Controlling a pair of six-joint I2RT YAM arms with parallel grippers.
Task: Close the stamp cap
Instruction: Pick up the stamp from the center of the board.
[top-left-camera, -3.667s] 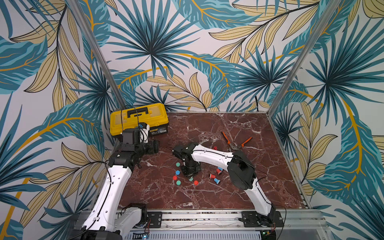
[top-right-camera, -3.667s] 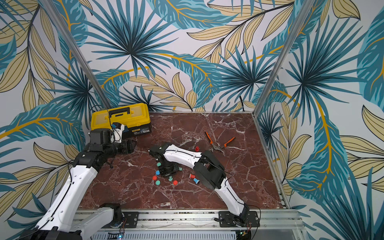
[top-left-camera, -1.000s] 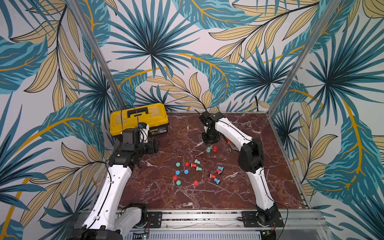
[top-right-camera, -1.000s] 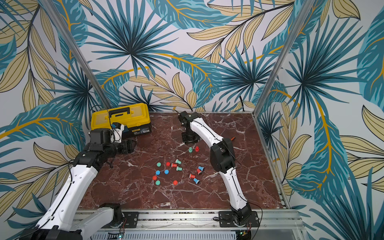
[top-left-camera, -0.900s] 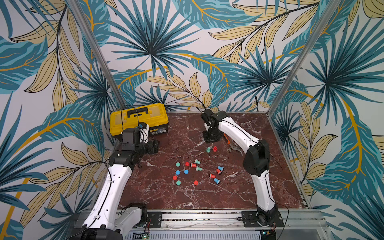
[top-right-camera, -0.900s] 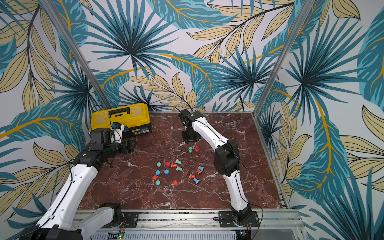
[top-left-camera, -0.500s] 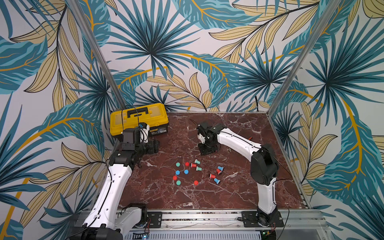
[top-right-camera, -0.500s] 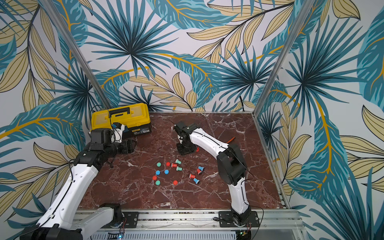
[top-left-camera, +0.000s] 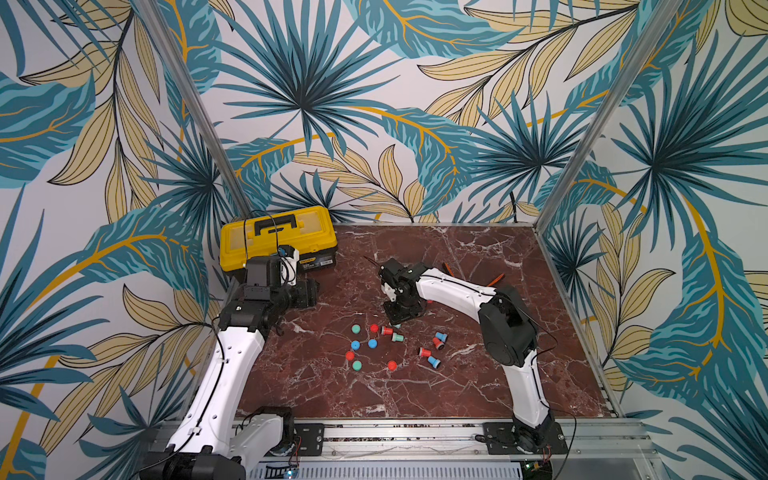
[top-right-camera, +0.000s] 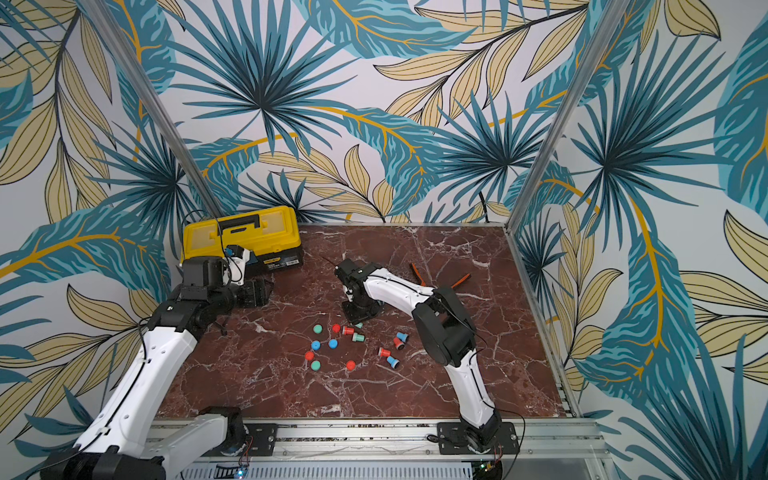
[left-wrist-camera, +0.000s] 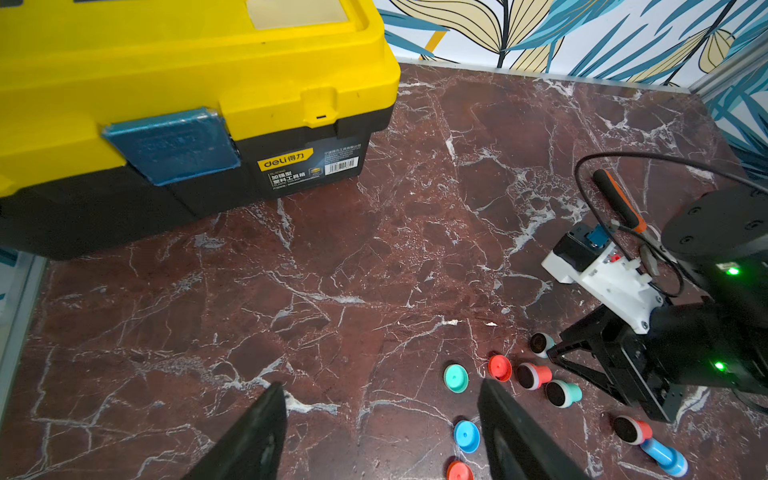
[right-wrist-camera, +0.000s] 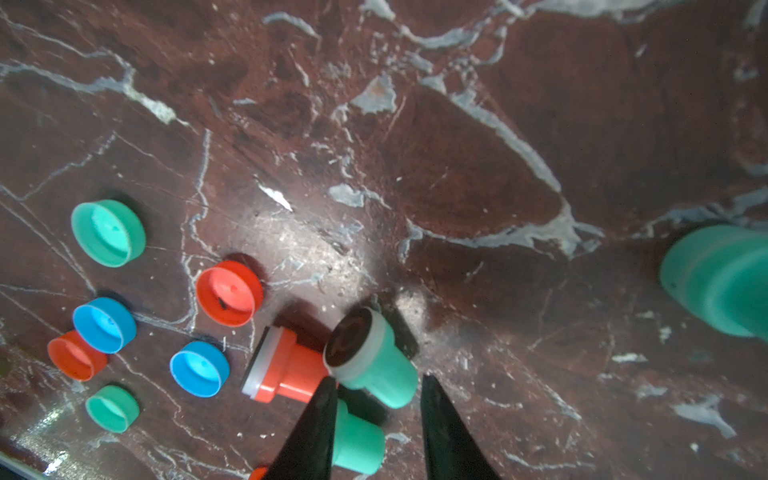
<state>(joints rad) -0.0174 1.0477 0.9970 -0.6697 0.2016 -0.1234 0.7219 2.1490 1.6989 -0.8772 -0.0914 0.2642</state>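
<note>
My right gripper (top-left-camera: 399, 318) (right-wrist-camera: 378, 379) is part open around a green stamp (right-wrist-camera: 374, 365), whose uncapped dark pad faces away from the fingers. It hangs low over the back edge of a cluster of stamps and caps. The left wrist view shows that stamp (left-wrist-camera: 540, 345) at the gripper's tip. On the marble right under it lie a red stamp (right-wrist-camera: 286, 370) and another green stamp (right-wrist-camera: 357, 440). Loose caps lie nearby: green (right-wrist-camera: 109, 232), red (right-wrist-camera: 229, 293), blue (right-wrist-camera: 199, 368). My left gripper (top-left-camera: 307, 293) (left-wrist-camera: 380, 382) hovers open and empty at the left.
A yellow toolbox (top-left-camera: 278, 235) stands at the back left, just behind the left arm. Orange-handled pliers (top-left-camera: 494, 278) lie at the back right. More red and blue stamps (top-left-camera: 433, 361) lie right of the cluster. A further green stamp (right-wrist-camera: 719, 282) lies blurred beside the right wrist.
The right arm has swung from the back of the table forward to the cluster's back edge, its gripper now wider open. The left arm has not moved.
</note>
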